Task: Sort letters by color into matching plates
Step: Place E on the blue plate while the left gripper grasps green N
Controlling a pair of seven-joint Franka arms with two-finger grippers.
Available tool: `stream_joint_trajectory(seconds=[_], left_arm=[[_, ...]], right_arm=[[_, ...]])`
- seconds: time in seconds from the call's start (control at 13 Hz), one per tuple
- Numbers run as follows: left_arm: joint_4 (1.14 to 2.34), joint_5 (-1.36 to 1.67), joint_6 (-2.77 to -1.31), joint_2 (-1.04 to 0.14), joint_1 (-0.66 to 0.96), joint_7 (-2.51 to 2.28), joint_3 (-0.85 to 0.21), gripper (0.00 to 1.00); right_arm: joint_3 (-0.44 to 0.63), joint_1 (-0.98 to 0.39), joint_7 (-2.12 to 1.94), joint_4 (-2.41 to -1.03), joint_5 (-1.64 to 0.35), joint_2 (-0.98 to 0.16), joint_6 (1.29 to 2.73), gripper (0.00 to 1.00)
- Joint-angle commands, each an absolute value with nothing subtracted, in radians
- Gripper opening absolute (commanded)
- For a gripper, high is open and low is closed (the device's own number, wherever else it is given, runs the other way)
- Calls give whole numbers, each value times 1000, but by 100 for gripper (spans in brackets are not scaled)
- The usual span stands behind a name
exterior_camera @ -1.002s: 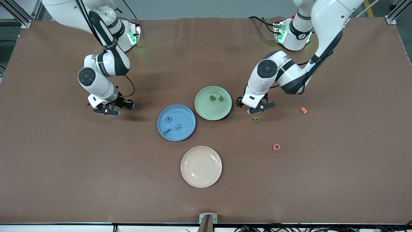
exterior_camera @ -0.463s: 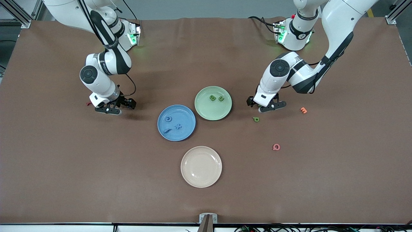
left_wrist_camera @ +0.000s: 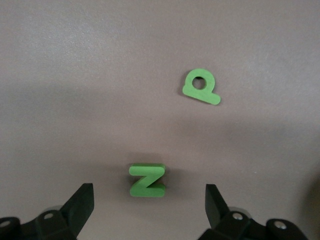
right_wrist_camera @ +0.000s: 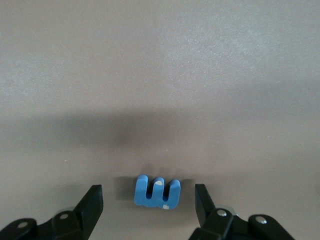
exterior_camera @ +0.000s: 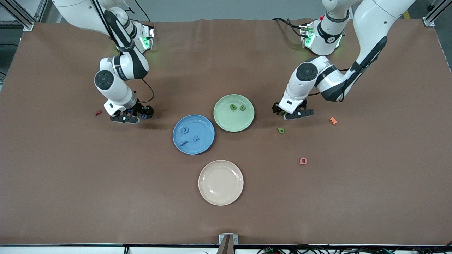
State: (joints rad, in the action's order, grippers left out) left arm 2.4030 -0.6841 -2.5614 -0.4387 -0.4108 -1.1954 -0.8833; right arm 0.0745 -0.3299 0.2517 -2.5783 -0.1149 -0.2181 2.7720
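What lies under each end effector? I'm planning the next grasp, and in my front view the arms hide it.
Observer: Under the left end effector lies a green Z, between open jaws, untouched.
Operator: And the right one?
Observer: The right end effector straddles a blue letter with three prongs, an E or M, with gaps on both sides.
Operator: Is the loose green letter a P?
Observer: In the left wrist view, that loose green letter has a round bowl and a short tail. It is a P.

Matt foam-like green Z (left_wrist_camera: 146,180), glossy blue plate (exterior_camera: 193,134), matt brown table (exterior_camera: 106,183)
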Motion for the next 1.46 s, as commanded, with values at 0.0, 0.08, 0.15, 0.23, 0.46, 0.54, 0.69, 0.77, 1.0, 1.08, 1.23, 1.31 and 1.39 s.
stream_joint_trajectory(seconds=[0.0,0.08,0.15,0.23,0.46,0.54,0.69,0.77,1.0,1.08,1.23,1.31,1.39], left_arm=[[2410,-779,-2580,-478,-422,-1264,-884,98],[2405,-788,-2580,-486,-422,-1273,-876,98],[2401,-788,-2580,-494,-419,-1275,-876,98],[2398,-790,-2580,-498,-419,-1276,-876,98],[2395,-807,-2580,-517,-413,-1276,-855,97],[2388,-822,-2580,-529,-410,-1276,-845,97],[2381,-853,-2580,-551,-414,-1288,-844,94],[2376,-864,-2580,-555,-414,-1304,-842,91],[2365,-867,-2580,-564,-408,-1336,-842,75],[2365,-867,-2580,-565,-408,-1342,-842,67],[2365,-867,-2580,-572,-407,-1354,-844,49],[2365,-867,-2580,-572,-407,-1355,-844,41],[2365,-867,-2580,-572,-408,-1355,-844,33]], right_arm=[[75,-333,268,-2594,-106,-228,2799,83],[75,-333,268,-2594,-106,-236,2804,82],[75,-333,268,-2594,-106,-242,2809,82],[75,-333,268,-2594,-106,-248,2813,81],[75,-333,268,-2592,-107,-258,2815,63],[75,-333,268,-2592,-107,-258,2815,43],[74,-334,273,-2588,-109,-256,2810,4],[72,-351,323,-2577,-109,-256,2803,0],[74,-465,498,-2489,-109,-256,2732,0],[74,-503,559,-2420,-109,-256,2648,0],[72,-575,700,-2267,-109,-293,2519,0],[72,-622,785,-2173,-109,-337,2467,0],[72,-655,857,-2087,-109,-388,2435,0]])
